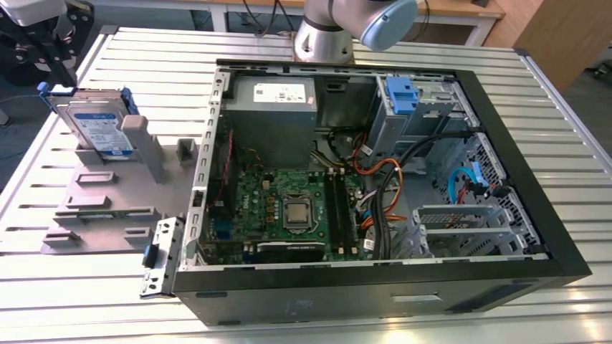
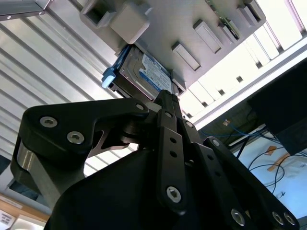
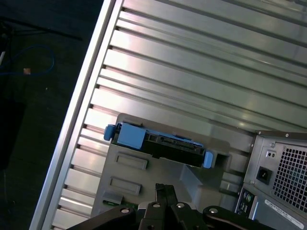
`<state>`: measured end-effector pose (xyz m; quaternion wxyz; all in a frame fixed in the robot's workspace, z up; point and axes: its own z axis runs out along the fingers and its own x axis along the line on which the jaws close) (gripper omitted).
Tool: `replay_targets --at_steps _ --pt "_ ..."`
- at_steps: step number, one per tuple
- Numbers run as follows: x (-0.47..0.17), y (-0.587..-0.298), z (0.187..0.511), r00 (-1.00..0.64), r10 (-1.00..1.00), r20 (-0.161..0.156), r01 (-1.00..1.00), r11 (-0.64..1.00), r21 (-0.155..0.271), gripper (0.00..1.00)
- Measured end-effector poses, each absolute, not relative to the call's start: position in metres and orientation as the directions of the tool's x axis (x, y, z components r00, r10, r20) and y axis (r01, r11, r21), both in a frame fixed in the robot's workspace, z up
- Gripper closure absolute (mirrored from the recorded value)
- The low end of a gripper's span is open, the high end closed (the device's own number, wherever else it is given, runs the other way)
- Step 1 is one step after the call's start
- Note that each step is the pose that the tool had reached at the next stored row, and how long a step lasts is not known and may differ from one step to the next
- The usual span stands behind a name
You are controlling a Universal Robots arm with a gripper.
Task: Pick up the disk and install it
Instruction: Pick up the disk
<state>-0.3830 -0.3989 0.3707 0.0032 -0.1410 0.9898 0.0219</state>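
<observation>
The disk (image 1: 97, 126) stands on edge in a grey holder (image 1: 107, 195) at the exterior view's left, on the slatted table beside the open computer case (image 1: 535, 215). Its white-and-blue label faces out and a blue carrier frames it. My gripper (image 1: 63, 72) hangs just above the disk's top edge, apart from it, fingers shut with nothing between them. In the second wrist view the shut fingertips (image 2: 165, 96) point at the disk (image 2: 145, 74). In the first wrist view the disk (image 3: 163, 143) lies edge-on just beyond the gripper (image 3: 165, 190).
Inside the case a blue bracket (image 1: 400, 94) sits on the grey drive bay at the back right. Beside it are the power supply (image 1: 272, 97), the motherboard (image 1: 292, 208) and loose cables (image 1: 383, 179). The arm's base (image 1: 325, 36) stands behind the case.
</observation>
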Motion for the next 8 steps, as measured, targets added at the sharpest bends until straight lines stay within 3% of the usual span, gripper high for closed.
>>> replay_targets --at_steps 8 --pt "-0.3830 -0.3989 0.3707 -0.959 -0.283 -0.012 -0.283 0.958 0.042 0.89"
